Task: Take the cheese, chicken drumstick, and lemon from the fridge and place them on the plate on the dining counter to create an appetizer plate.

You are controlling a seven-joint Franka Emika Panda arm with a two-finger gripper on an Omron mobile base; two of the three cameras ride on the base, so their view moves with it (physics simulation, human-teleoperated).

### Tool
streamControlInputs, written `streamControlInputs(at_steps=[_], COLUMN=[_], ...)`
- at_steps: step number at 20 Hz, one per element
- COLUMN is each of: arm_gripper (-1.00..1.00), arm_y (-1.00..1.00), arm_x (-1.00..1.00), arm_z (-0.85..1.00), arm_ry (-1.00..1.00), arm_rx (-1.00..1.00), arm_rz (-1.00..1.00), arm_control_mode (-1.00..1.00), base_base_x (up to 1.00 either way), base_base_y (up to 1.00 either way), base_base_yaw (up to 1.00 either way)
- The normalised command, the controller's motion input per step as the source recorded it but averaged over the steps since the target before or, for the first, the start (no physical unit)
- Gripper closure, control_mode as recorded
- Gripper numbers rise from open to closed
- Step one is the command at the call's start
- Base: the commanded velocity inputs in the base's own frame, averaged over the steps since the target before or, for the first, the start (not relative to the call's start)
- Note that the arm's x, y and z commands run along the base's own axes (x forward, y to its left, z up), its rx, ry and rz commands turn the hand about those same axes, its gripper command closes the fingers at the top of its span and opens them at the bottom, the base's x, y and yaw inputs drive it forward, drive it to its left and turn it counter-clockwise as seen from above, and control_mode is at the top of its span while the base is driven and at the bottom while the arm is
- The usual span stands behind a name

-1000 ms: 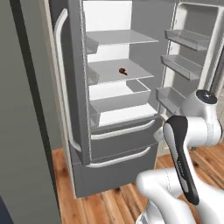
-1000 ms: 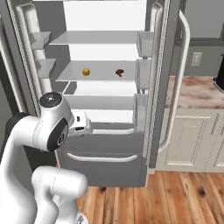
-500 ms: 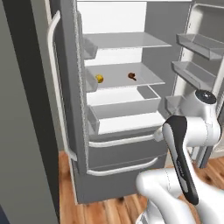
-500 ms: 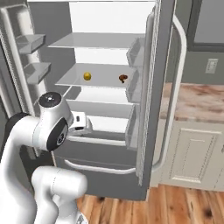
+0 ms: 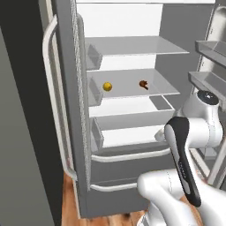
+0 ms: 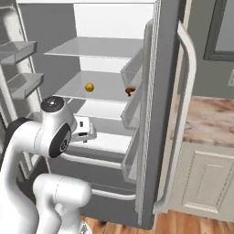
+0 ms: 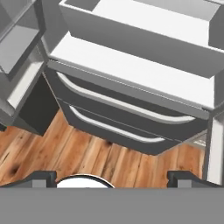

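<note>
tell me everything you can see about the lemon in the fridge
The small, smooth, round yellow-orange lemon is a plain ball with no visible stem or marking. It rests on a grey middle shelf of the open grey fridge, towards the left side of that shelf in both base views. It sits by itself, touching only the shelf, well apart from the small reddish-brown lumpy chicken drumstick further right on the same shelf. Nothing grips or covers it.

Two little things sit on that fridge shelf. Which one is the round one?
The lemon, the smooth yellow ball toward the left of the middle shelf in the left base view. The other, the chicken drumstick, is reddish-brown and lumpy, lying apart to its right.
</note>
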Motion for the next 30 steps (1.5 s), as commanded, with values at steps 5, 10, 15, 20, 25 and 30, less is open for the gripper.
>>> streamControlInputs(at_steps=[5,10,15,20,25,30], arm_gripper=[-1.00,-1.00,-1.00,-1.00,-1.00,-1.00], arm_y=[0.00,0.00,0.00,0.00,0.00,0.00], arm_x=[0.00,0.00,0.00,0.00,0.00,0.00], arm_z=[0.00,0.00,0.00,0.00,0.00,0.00], arm_ry=[0.00,0.00,0.00,0.00,0.00,0.00], arm_rx=[0.00,0.00,0.00,0.00,0.00,0.00], arm_rz=[0.00,0.00,0.00,0.00,0.00,0.00], arm_control_mode=[1.00,1.00,1.00,1.00,1.00,1.00], base_base_x=[0.62,0.44,0.20,0.05,0.04,0.15], base_base_y=[-0.22,-0.36,-0.30,-0.08,0.00,0.00], base_base_yaw=[0.16,0.11,0.01,-0.05,-0.19,-0.22])
